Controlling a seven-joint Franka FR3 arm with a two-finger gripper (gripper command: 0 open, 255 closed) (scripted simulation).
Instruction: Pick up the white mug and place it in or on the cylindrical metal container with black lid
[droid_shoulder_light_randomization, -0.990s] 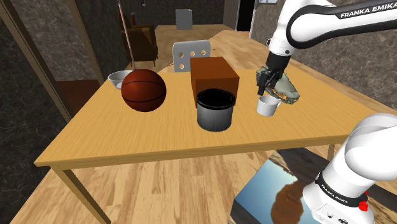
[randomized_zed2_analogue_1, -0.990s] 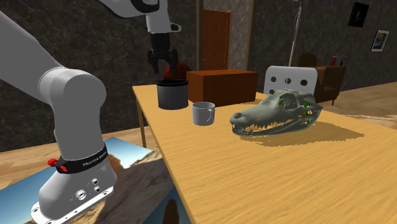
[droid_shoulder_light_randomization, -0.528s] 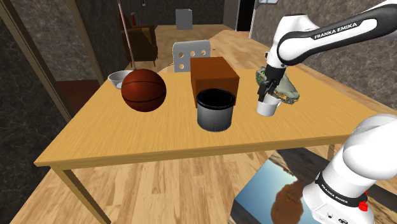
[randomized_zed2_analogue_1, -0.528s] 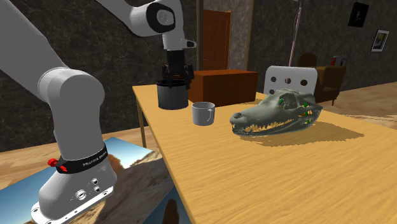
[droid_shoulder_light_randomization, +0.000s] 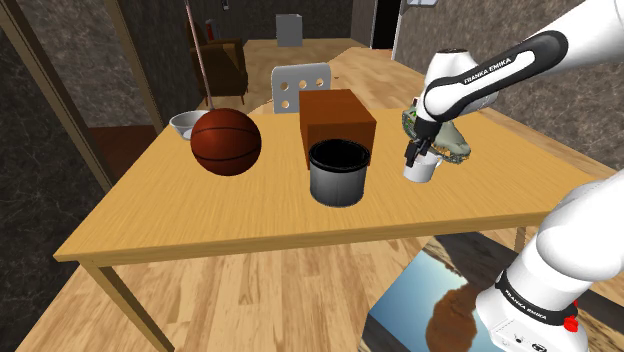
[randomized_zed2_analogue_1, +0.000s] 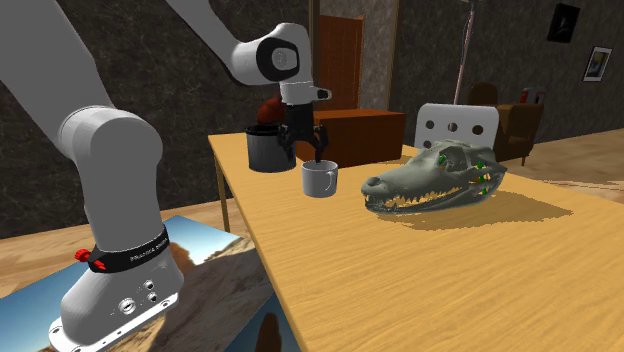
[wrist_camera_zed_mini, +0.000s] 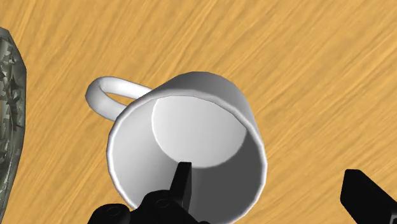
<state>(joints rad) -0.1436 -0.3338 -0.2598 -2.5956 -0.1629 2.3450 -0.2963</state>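
On the light wooden table (droid_shoulder_light_randomization: 150, 215), near the edge by the stand: small white mug with a loop handle (wrist_camera_zed_mini: 191, 121), upright, mouth open toward the hand. A grey-green toothed reptile skull (randomized_zed2_analogue_1: 435, 180) lies just beside it on the handle side. The grey cylindrical container with a black rim (droid_shoulder_light_randomization: 337, 172) stands near on the other side, its top looking open and dark, with a brown box (droid_shoulder_light_randomization: 337, 118) right behind it.

All-black two-finger gripper (wrist_camera_zed_mini: 266, 173): spread, clasping nothing. One finger (wrist_camera_zed_mini: 182, 181) hangs inside the mug; the other is outside the wall, on the side away from the handle.

Step in hand, as I judge it: the pinch on the mug wall.
- How deep the tips sit past the rim I cannot tell. Ease lower if you can, so the pads take wall and not just lip.
- Close slowly; expect the mug to shift as the first pad touches.
- Keep the wrist vertical and lift straight up.
- Clear the container's rim before you carry across.
- Don't swing toward the skull.
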